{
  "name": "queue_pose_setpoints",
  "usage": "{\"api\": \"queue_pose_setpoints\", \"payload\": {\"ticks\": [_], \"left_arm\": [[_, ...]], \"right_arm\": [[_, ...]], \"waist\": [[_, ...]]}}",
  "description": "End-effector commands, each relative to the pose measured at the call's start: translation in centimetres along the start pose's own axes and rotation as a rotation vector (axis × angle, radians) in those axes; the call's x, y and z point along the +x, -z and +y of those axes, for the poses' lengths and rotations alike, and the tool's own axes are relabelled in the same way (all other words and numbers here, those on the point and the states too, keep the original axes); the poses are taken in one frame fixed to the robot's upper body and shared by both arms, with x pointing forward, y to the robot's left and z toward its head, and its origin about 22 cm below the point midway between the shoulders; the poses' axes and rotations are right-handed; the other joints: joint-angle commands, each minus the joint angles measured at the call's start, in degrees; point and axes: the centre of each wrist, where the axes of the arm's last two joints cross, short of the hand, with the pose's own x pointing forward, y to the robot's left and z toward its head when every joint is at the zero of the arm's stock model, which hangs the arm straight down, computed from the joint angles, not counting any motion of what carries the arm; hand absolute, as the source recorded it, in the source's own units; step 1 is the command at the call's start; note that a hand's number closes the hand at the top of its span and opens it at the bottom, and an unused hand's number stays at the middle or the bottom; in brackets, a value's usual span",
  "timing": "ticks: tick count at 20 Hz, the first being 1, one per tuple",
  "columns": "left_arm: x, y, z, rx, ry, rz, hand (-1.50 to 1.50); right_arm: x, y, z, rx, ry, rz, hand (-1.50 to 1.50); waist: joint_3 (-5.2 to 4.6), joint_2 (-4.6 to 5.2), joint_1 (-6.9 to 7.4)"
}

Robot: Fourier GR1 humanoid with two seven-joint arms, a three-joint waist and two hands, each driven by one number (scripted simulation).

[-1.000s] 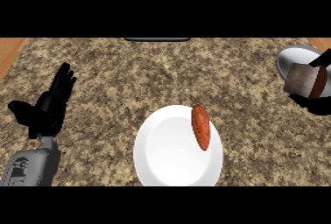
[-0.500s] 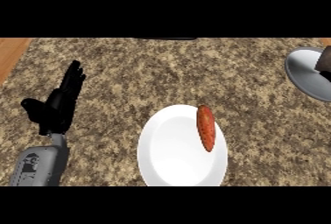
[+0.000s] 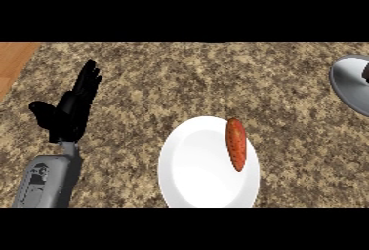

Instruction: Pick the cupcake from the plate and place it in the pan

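Observation:
A white plate (image 3: pixel 198 176) lies on the speckled counter at the lower middle. An orange-red, sausage-shaped item (image 3: pixel 235 150) rests along the plate's right rim, and no cupcake shows on the plate. The grey pan (image 3: pixel 351 90) is cut off by the right edge. At that edge, over the pan, only a dark sliver (image 3: pixel 366 73) shows, probably my right hand, and what it holds is hidden. My left hand (image 3: pixel 72 110) stands at the left, fingers straight and pointing away, holding nothing, well apart from the plate.
A wooden strip (image 3: pixel 14 58) borders the counter at the upper left. My left grey forearm (image 3: pixel 49 180) comes in from the lower left.
Everything has slid right in the view. The right hand, seen with a brown thing over the pan a second ago, has almost left the picture. The left hand keeps its open pose.

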Motion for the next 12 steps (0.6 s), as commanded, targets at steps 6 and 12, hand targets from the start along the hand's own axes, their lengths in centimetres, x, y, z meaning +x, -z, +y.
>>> {"api": "queue_pose_setpoints", "payload": {"ticks": [6, 12], "left_arm": [[0.2, 0.4, -0.6, -0.016, 0.003, -0.007, 0.00], [-0.5, 0.2, -0.8, -0.031, -0.018, 0.001, 0.00]], "right_arm": [[-2.4, -1.4, 2.7, 0.107, 0.085, 0.108, -1.50], [-3.2, -2.1, 3.6, 0.334, 0.296, 0.139, -1.50]], "waist": [[0.20, 1.03, 1.27], [0.24, 1.00, 0.99]]}}
